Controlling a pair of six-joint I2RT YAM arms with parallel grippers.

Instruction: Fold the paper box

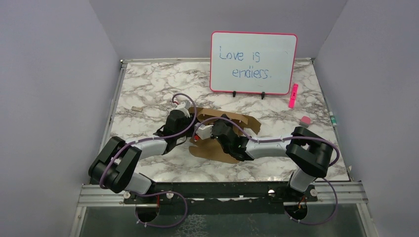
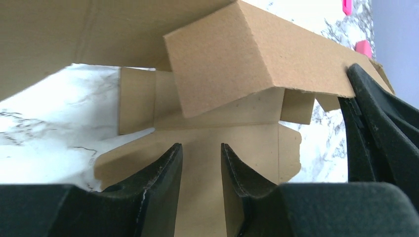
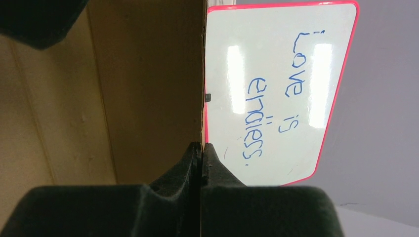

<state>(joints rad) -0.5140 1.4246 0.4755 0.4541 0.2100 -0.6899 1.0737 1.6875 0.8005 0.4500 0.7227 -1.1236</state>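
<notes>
Brown cardboard flap of the paper box (image 2: 237, 59) stands at 12 o'clock from the left claw (image 2: 201, 165), parted and empty, while the right claw (image 3: 201, 154) clamps its wall.

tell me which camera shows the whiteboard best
The top external view: the whiteboard stands whole and upright, its writing readable. The right wrist view shows it turned sideways, one edge hidden behind the paper box. The left wrist view does not show it.
</notes>
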